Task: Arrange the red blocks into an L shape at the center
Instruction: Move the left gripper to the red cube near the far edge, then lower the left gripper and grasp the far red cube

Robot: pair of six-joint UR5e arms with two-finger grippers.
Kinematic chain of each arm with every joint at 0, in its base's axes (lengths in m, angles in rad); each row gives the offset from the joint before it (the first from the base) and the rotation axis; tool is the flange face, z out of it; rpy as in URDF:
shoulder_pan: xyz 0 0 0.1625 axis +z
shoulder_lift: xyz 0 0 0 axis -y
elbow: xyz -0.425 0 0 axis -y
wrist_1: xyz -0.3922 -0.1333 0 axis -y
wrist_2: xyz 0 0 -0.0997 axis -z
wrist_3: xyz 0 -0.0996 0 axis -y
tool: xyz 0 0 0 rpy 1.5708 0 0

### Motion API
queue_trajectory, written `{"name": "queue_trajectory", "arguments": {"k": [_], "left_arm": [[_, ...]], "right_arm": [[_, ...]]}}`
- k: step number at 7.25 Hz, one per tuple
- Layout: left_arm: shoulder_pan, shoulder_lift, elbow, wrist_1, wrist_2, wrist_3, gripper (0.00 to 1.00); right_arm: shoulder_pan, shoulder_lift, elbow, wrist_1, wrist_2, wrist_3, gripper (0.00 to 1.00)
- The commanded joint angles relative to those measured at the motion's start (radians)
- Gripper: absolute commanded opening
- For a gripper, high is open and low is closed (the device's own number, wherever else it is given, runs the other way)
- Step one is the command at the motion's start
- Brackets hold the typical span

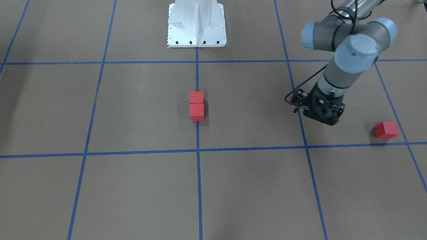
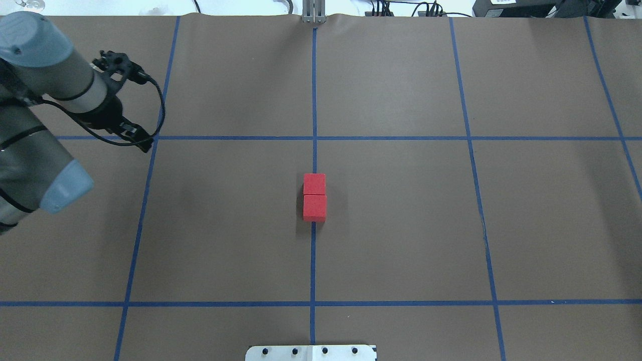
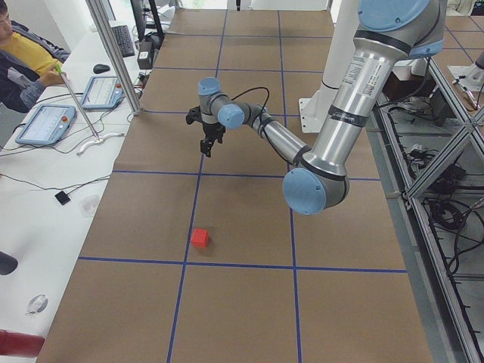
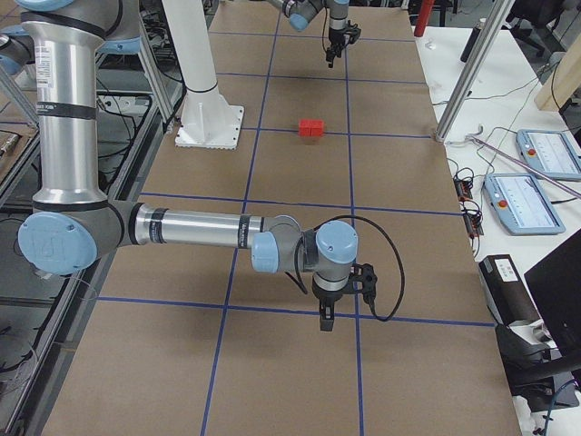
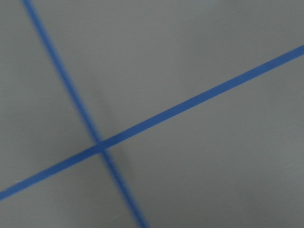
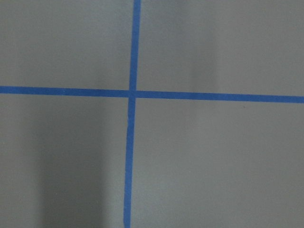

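Front view: two red blocks (image 1: 197,112) touch in a line at center (image 1: 220,106); 3rd block (image 1: 386,130) lies skewed, well apart. Judged step: fetching it for the L's foot. The left gripper (image 1: 319,113) hovers between, nearer the stray. Next needs wrist yaw matched to its faces, then descent. Left-side view: gripper empty, opening can't tell. Right-side view: right gripper (image 4: 325,320) over tape (image 4: 182,303), state can't tell.

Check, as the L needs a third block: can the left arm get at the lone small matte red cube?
Probably yes. The left arm hangs over the brown table near the small matte red cube, jaws pointing down, and nothing stands between them.
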Motion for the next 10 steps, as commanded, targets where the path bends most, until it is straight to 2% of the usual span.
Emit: {"name": "queue_trajectory", "arguments": {"k": [1, 3, 6, 8, 10], "left_arm": [[-0.183, 0.140, 0.037, -0.034, -0.078, 0.322, 1.00], [-0.273, 0.171, 0.172, -0.049, -0.181, 0.356, 1.00], [-0.285, 0.194, 0.188, -0.072, -0.179, 0.243, 1.00], [-0.284, 0.210, 0.304, -0.248, -0.178, 0.185, 1.00], [-0.282, 0.214, 0.361, -0.348, -0.178, 0.088, 1.00]], "right_arm": [[0.007, -0.008, 0.002, 0.000, 0.001, 0.001, 0.99], [0.007, -0.005, 0.000, 0.000, 0.001, 0.003, 0.99], [0.007, 0.002, -0.006, 0.000, 0.000, 0.010, 0.99], [0.007, 0.005, -0.006, 0.000, 0.000, 0.010, 0.99], [0.007, 0.006, -0.003, 0.000, -0.002, 0.009, 0.99]]}}
